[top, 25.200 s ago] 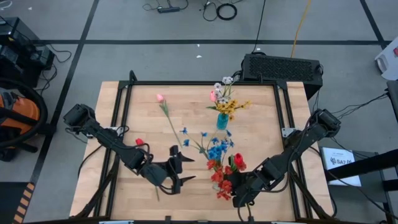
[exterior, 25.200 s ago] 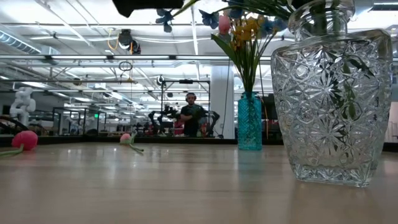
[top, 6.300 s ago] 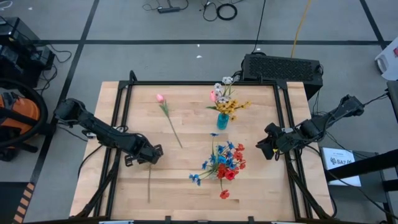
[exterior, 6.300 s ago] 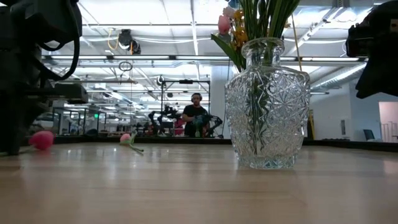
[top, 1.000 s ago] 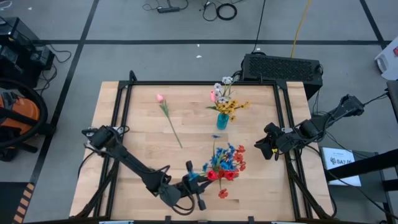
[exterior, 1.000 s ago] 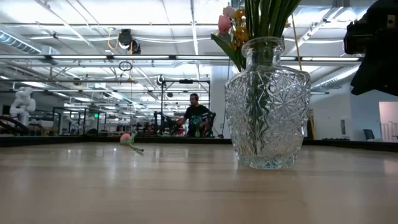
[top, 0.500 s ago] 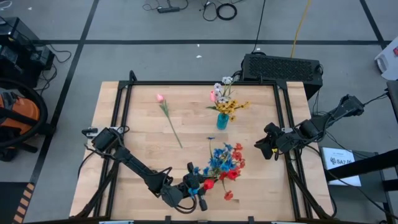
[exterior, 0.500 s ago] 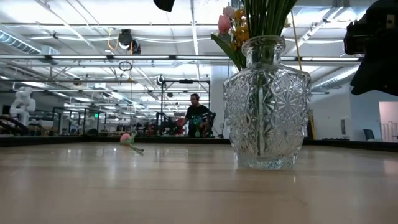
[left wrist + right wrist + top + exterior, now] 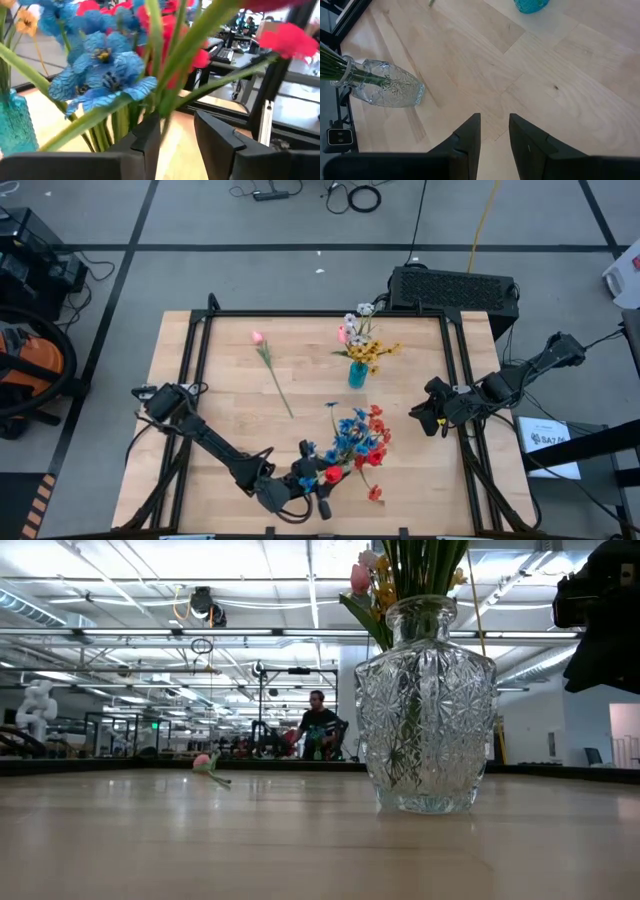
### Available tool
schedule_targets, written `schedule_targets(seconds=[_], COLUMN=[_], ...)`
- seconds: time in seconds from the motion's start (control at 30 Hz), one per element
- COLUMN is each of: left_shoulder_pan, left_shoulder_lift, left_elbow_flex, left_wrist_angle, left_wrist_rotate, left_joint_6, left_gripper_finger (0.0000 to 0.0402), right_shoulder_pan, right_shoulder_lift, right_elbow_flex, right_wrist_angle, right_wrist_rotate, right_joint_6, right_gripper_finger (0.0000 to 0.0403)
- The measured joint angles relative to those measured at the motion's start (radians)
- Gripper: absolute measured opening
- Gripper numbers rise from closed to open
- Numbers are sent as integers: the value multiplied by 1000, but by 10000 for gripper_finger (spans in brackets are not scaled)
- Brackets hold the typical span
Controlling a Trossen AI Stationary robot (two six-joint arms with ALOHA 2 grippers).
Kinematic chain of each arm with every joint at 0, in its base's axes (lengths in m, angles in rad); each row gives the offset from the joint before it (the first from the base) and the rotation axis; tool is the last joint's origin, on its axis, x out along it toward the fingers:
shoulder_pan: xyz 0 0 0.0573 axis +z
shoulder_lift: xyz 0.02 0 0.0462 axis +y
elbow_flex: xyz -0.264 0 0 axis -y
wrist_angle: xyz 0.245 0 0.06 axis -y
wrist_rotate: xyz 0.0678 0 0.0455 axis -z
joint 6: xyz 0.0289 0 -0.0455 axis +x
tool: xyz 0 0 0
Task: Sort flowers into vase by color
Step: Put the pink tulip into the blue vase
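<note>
1. Reaching along the near edge of the wooden surface (image 9: 420, 480), the left pincer (image 9: 318, 488) sits just left of the clear cut-glass vase (image 9: 425, 705), level with its red and blue flowers (image 9: 355, 442).
2. From the left wrist view, its fingers (image 9: 150, 142) stand a little apart, with green stems (image 9: 165, 95) passing between them; I cannot tell whether they press the stems.
3. A red tulip (image 9: 333, 475) shows right beside that pincer.
4. One red bloom (image 9: 375, 493) hangs out to the near right of the bunch.
5. The right pincer (image 9: 418, 420) waits at the right edge of the surface, well apart from the flowers, fingers (image 9: 470, 135) slightly spread and holding nothing.
6. A small teal vase (image 9: 357, 375) stands farther back, carrying yellow, white and pink blooms (image 9: 362, 340).
7. One pink tulip (image 9: 258, 338) lies flat on the far left part of the surface, its stem (image 9: 276, 380) running toward the middle.
</note>
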Motion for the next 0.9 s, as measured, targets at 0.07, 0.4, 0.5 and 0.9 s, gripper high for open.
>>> schedule_targets(seconds=[0.07,0.4,0.5,0.9], left_shoulder_pan=[-11,-105,-140,-289], left_shoulder_lift=[-4,-7,-14,-60], left_elbow_flex=[0,0,1,1], left_wrist_angle=[-3,5,0,8], left_wrist_rotate=[0,-56,-119,-610], left_joint_6=[26,19,20,20], left_gripper_finger=[128,128,128,127], right_shoulder_pan=[0,0,0,0], right_shoulder_lift=[0,0,0,0], right_elbow_flex=[0,0,0,0], right_wrist_angle=[0,0,0,-1], right_wrist_rotate=[0,0,0,0], right_joint_6=[0,0,0,94], right_gripper_finger=[93,93,93,93])
